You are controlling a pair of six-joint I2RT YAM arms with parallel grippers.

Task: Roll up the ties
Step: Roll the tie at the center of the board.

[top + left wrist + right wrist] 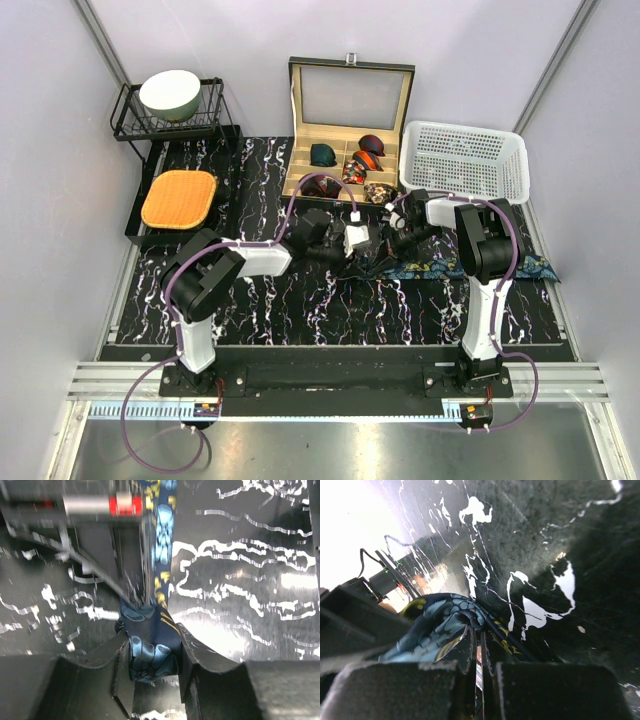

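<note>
A dark navy tie (480,268) with teal-and-gold pattern lies as a long strip on the marble tabletop, running right from the centre. In the left wrist view its end is folded into a small wad (152,650), and my left gripper (152,645) presses on it from both sides. The strip (162,545) runs away from the wad toward the right gripper. My right gripper (482,640) is shut, with tie fabric (440,625) bunched at its tips. In the top view the two grippers (352,250) (392,240) meet mid-table. Other coiled ties, green (323,154), maroon (372,145) and red-orange (368,160), sit in a box.
The open wooden box (350,100) stands at the back centre, a white plastic basket (465,160) to its right. At the back left, a black wire rack (130,125) holds a bowl (170,93), with an orange mat (179,198) in front.
</note>
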